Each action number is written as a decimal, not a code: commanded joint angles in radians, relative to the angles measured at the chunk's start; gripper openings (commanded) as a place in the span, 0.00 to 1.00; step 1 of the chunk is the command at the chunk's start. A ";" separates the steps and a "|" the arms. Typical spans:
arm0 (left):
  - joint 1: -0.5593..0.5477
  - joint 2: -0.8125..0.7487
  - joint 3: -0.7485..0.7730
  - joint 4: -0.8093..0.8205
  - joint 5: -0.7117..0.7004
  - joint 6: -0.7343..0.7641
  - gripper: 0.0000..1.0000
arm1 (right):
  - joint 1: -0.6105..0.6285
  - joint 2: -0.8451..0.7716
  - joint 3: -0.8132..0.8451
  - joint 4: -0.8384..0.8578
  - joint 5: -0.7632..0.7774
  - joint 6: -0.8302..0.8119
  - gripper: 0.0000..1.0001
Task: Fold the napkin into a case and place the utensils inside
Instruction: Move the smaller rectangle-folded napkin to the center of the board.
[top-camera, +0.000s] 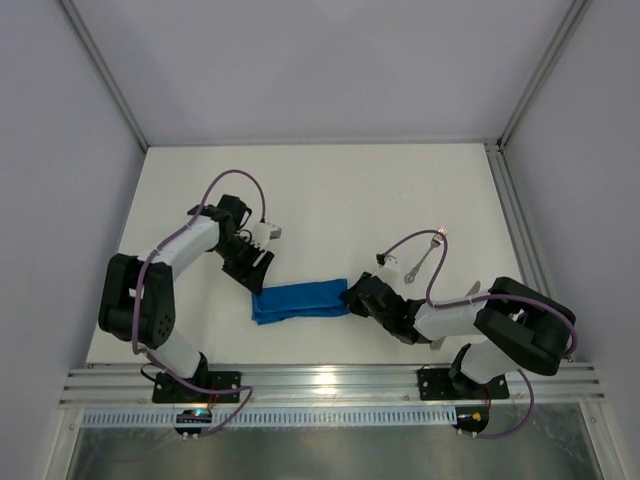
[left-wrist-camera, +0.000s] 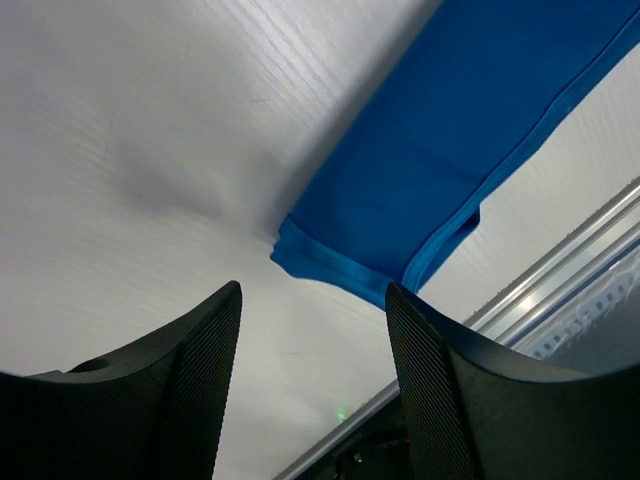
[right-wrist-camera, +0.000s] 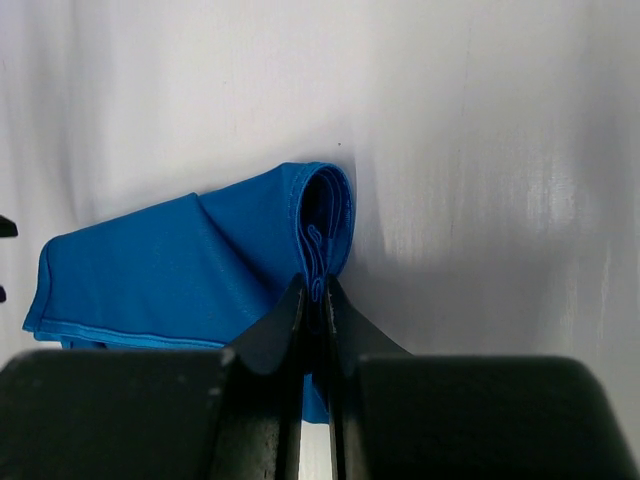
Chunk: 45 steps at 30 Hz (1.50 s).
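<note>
The blue napkin (top-camera: 298, 300) lies as a narrow folded strip near the table's front edge. My right gripper (top-camera: 352, 296) is at its right end. In the right wrist view the gripper (right-wrist-camera: 318, 296) is shut on the rolled, layered edge of the napkin (right-wrist-camera: 190, 265). My left gripper (top-camera: 260, 270) hovers just behind the strip's left end, open and empty. In the left wrist view the gripper (left-wrist-camera: 312, 335) stands apart from the napkin's corner (left-wrist-camera: 420, 190). A silver fork (top-camera: 429, 256) lies to the right. A second small silver piece (top-camera: 392, 264) lies beside it, partly hidden by the cable.
A metal rail (top-camera: 330, 382) runs along the table's front edge, and shows in the left wrist view (left-wrist-camera: 560, 270). Frame posts and grey walls close in the table on the left, right and back. Purple cables loop over both arms.
</note>
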 joint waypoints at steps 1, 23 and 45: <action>0.001 0.009 0.044 -0.104 -0.011 -0.028 0.63 | 0.005 -0.031 0.007 -0.010 0.131 0.056 0.04; 0.014 0.250 0.119 -0.020 0.241 -0.120 0.53 | 0.016 -0.052 0.001 -0.060 0.249 0.193 0.04; 0.011 0.483 0.576 -0.069 0.144 0.073 0.00 | 0.018 -0.276 0.162 -0.453 0.069 -0.185 0.56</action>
